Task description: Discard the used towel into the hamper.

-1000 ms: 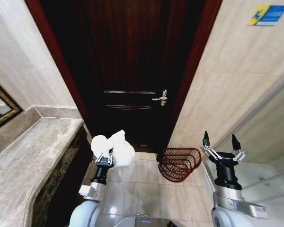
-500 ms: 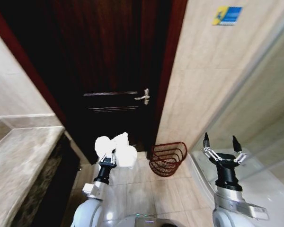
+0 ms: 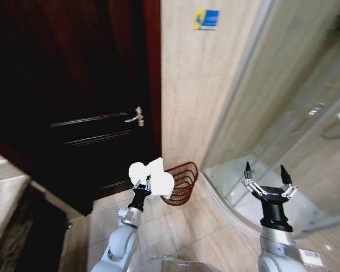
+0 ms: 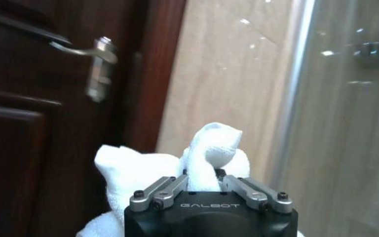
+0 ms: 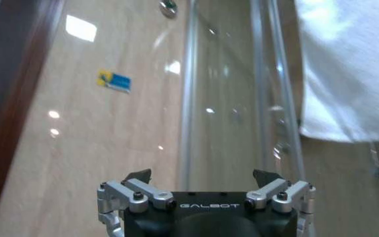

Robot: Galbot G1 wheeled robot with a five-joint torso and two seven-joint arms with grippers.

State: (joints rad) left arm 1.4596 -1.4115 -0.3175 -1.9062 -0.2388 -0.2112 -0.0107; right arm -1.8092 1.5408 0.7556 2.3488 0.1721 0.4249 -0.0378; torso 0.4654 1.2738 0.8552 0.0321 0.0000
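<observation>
Towel (image 3: 152,174), white and bunched, sits clamped in the left gripper (image 3: 141,185) at lower centre of the head frame, raised above the tiled floor (image 3: 204,238). From the left wrist view the jaws are closed on a fold of the cloth (image 4: 206,158), which rises between them and spills to one side. Just behind and right of the towel in the head frame stands the hamper (image 3: 182,182), a dark reddish-brown basket of open ribs, on the floor at the foot of the beige tiled wall (image 3: 198,85), beside the dark wooden door (image 3: 73,102) with its metal lever handle (image 3: 136,117). The towel overlaps the hamper's left rim in the picture; whether they touch I cannot tell. Right gripper (image 3: 264,182) is at lower right of the head frame, jaws spread wide and holding nothing, in front of the glass shower enclosure (image 3: 294,113).
</observation>
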